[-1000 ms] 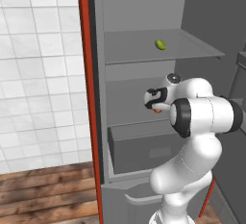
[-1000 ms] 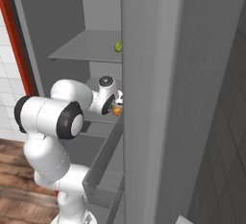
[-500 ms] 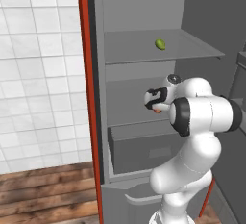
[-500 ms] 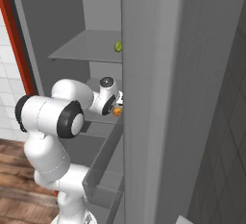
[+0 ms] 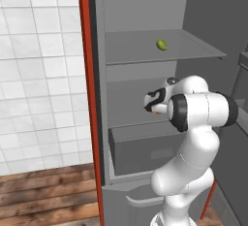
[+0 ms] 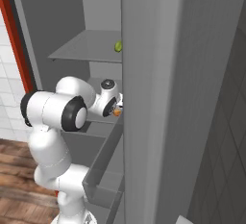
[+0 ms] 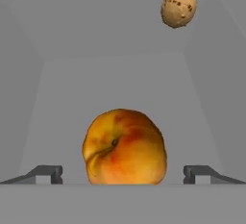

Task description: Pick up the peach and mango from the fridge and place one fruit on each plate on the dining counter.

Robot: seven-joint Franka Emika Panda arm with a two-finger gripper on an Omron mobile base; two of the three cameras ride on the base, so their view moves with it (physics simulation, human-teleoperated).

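The peach (image 7: 125,147), orange with a red blush, rests on the fridge's middle shelf (image 7: 115,79), close up between my two fingertips (image 7: 45,172). My gripper (image 7: 122,174) is open, with a gap on each side of the fruit. From the left base view my gripper (image 5: 152,104) reaches into the grey fridge (image 5: 140,7) at mid height. In the right base view a sliver of the peach (image 6: 116,113) shows at the gripper (image 6: 118,107). The yellow-green mango (image 5: 162,44) lies on the upper shelf, above the hand, and the right base view also shows the mango (image 6: 117,46).
A brown speckled potato-like lump (image 7: 178,7) lies farther back on the same shelf as the peach. A grey drawer (image 5: 140,147) sits just below the hand. The red door edge (image 5: 85,74) stands left of the opening; white wall tiles (image 5: 38,74) are beyond it.
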